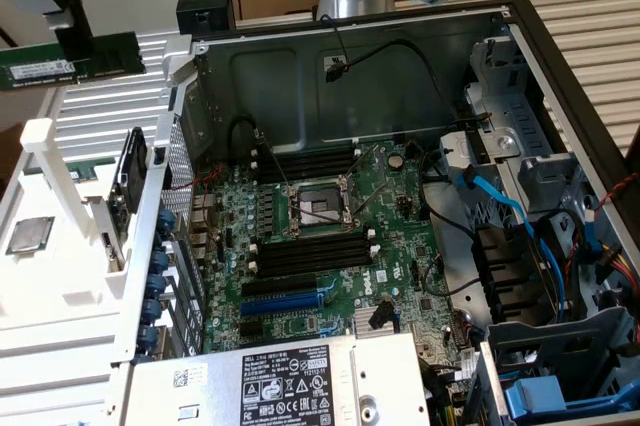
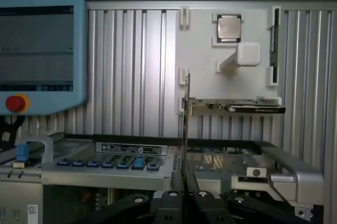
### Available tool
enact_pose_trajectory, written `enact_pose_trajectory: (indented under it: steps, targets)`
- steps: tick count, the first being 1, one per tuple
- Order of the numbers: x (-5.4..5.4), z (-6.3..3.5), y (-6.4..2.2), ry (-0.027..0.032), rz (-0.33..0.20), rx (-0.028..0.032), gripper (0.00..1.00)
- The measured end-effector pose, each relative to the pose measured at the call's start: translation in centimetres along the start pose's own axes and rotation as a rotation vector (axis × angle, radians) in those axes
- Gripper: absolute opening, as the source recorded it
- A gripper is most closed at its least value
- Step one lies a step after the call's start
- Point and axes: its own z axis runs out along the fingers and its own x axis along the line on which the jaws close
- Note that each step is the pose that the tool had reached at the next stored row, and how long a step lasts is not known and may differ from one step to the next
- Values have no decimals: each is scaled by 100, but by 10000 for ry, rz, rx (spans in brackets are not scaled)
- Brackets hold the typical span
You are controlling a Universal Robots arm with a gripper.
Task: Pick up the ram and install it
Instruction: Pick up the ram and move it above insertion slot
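The ram (image 1: pixel 105 54) is a long, thin, flat stick of dark green circuit board. A small pale label (image 1: pixel 38 71) sits on the broad face turned toward the exterior camera, near the end at the exterior view's left. It hangs in the air lengthwise, nearly level, with the end toward the exterior view's right slightly higher. In the wrist view the ram (image 2: pixel 185 124) shows edge-on as a narrow upright line rising from between the fingers.

The gripper (image 1: pixel 72 42) is clamped on the stick partway along its length, and both ends stick out past the black fingers. In the wrist view the gripper (image 2: pixel 184 184) has its jaws pressed against the two flat faces.

The ram is outside the open computer case (image 1: pixel 300 66), above the ribbed metal table (image 1: pixel 100 111) at the exterior view's left. Below it on that table stands a white fixture (image 1: pixel 70 286) holding a square processor chip (image 1: pixel 30 234).

Inside the case lies the green motherboard (image 1: pixel 400 236). Long black memory slots (image 1: pixel 310 251) with white end clips lie on either side of the processor socket (image 1: pixel 315 208), well apart from the ram. A blue expansion slot (image 1: pixel 285 301) lies beside them.
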Motion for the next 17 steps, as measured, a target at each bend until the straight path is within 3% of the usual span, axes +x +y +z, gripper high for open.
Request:
enact_pose_trajectory:
  steps: [4, 5, 6, 8, 9, 14, 17]
  targets:
    - [-4, 1, -228, -16, 1, -1, 13]
    - [-4, 3, -320, -43, 1, 0, 13]
    - [-5, 4, -407, -86, 1, 1, 13]
    - [-6, 5, -493, -150, 3, 1, 13]
    - [-7, 7, -578, -219, 3, 2, 13]
    - [-12, 9, -791, -411, 5, 3, 13]
    - [-21, 11, -929, -476, 7, -7, 13]
